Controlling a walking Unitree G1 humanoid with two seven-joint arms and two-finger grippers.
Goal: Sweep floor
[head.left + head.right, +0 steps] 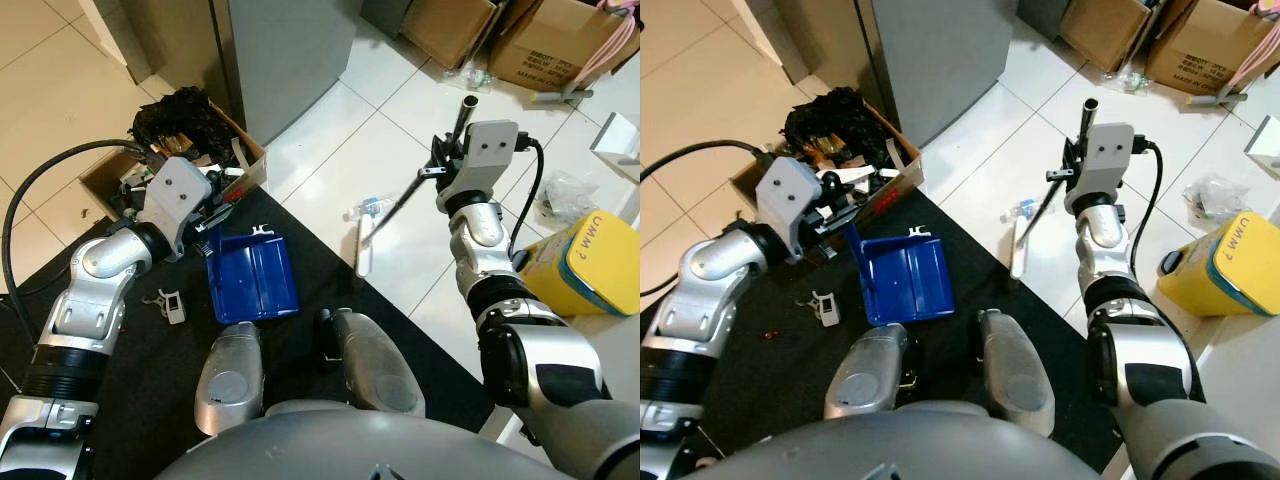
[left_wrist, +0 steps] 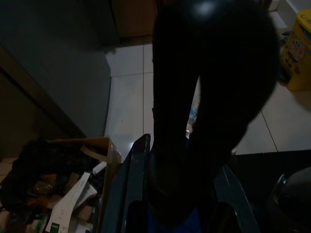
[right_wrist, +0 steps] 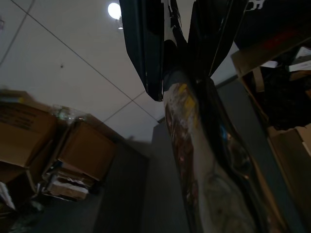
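The robot stands on a black mat (image 1: 150, 350) next to a white tile floor (image 1: 330, 140). It is getting ready to sweep.

The left pincer (image 1: 207, 222) is clenched on the handle of a blue dustpan (image 1: 252, 278). The dustpan lies flat on the mat, just in front of the robot's body. Its handle end points up toward the left pincer and a cardboard box (image 1: 245, 150) full of dark trash. Its wide open mouth points back toward the robot.

The right pincer (image 1: 443, 163) is clenched on the pole of a broom (image 1: 410, 190). The pole is tilted. Its top end sticks up past the pincer, and it slopes down and toward the robot's left. The pale broom head (image 1: 362, 247) sits on the white floor, right at the edge of the mat.

A small clear plastic bottle lies on the tiles just beside the broom head. The dustpan is on the left side of the broom head, near it but not touching.

I think the next move is to push the trash along the floor toward the dustpan. The broom must go from the right to the left. The dustpan mouth does not face the broom now, so the left arm may need to turn it first.

A yellow tin (image 1: 585, 265) sits by the right arm.
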